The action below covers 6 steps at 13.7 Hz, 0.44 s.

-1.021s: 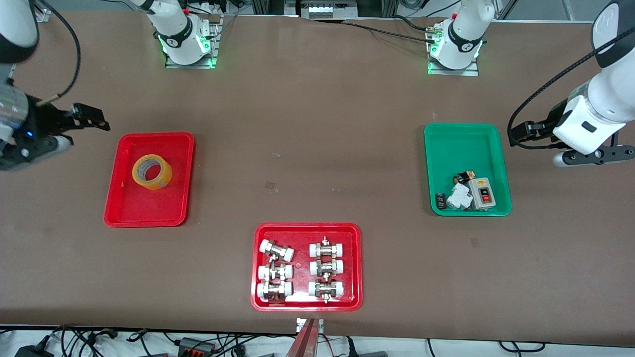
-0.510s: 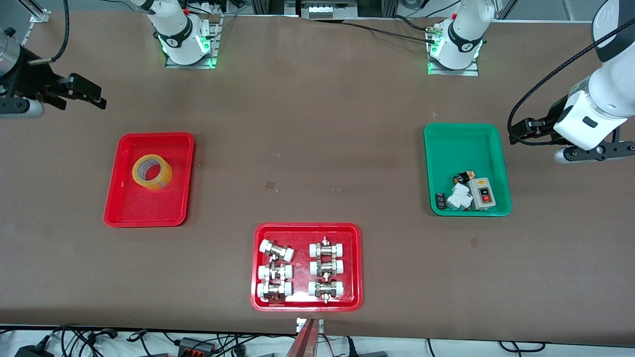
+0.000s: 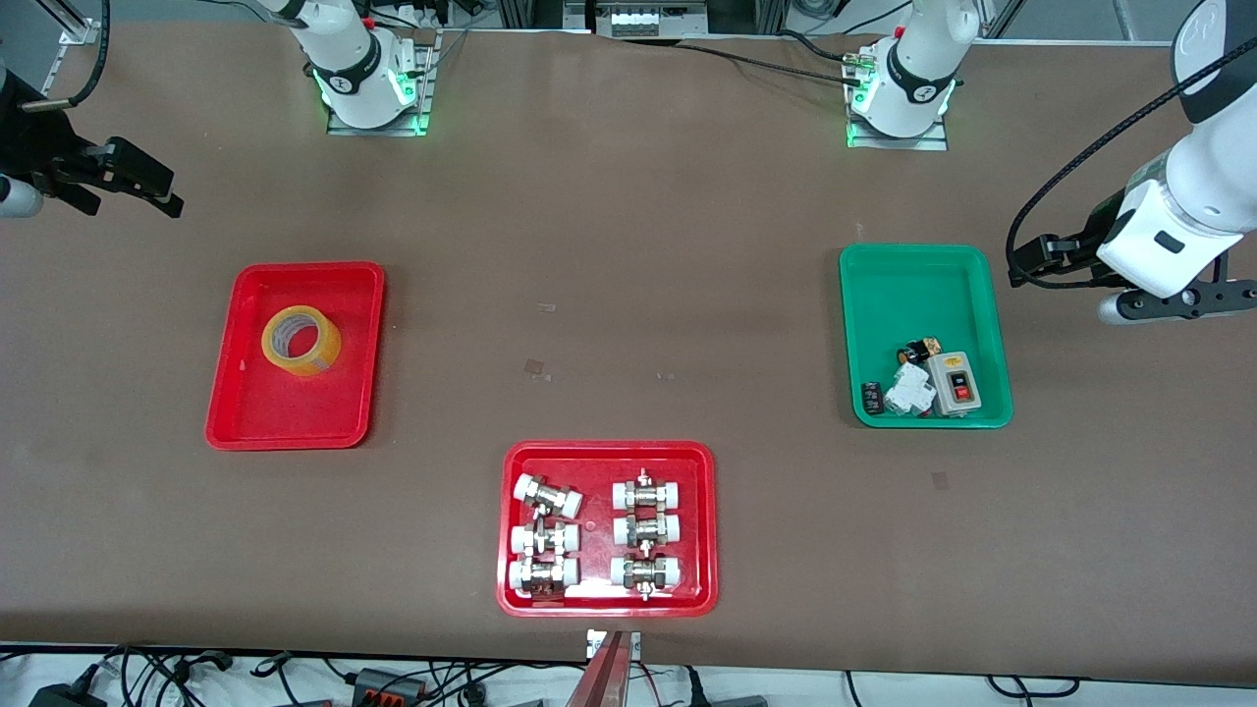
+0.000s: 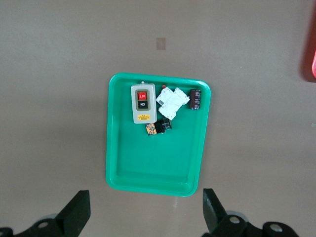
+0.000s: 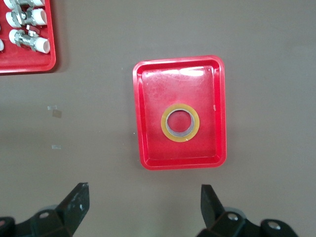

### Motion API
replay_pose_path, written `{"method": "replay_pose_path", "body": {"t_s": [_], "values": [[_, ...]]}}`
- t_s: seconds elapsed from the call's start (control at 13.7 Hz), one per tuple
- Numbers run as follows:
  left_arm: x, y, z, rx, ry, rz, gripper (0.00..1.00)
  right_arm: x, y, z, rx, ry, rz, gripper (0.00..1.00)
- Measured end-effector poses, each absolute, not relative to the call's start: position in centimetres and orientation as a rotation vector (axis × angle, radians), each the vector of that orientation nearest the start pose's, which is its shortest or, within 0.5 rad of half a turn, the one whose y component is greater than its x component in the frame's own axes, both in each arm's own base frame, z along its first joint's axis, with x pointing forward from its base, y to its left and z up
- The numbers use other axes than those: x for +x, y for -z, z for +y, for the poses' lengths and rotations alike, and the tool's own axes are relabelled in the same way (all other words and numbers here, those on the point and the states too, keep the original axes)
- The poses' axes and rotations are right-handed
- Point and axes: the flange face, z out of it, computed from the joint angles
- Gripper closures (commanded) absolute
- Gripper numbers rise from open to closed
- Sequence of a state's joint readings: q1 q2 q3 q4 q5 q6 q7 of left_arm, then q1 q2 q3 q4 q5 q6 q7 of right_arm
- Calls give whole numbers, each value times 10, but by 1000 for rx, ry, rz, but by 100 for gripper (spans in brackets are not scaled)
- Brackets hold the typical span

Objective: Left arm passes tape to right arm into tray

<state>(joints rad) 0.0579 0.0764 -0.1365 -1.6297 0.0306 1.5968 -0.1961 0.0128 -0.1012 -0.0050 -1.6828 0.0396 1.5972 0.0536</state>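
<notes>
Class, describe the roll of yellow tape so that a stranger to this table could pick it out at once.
Start at the plain red rectangular plastic tray toward the right arm's end of the brown table. Lying flat in it is the yellow, slightly see-through roll of packing tape with a pale core. The other red tray holds only white-capped metal fittings.

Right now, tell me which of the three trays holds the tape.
The plain red tray toward the right arm's end holds the yellow tape; the other red tray holds fittings, and the green tray holds electrical parts.
</notes>
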Motion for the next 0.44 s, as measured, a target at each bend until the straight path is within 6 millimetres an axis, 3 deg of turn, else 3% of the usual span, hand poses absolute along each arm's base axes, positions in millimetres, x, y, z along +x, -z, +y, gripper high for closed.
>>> {"method": "replay_pose_path", "body": {"t_s": [0.44], "values": [[572, -556, -40, -3098, -162, -177, 0, 519, -623, 8, -3101, -75, 71, 0]]}}
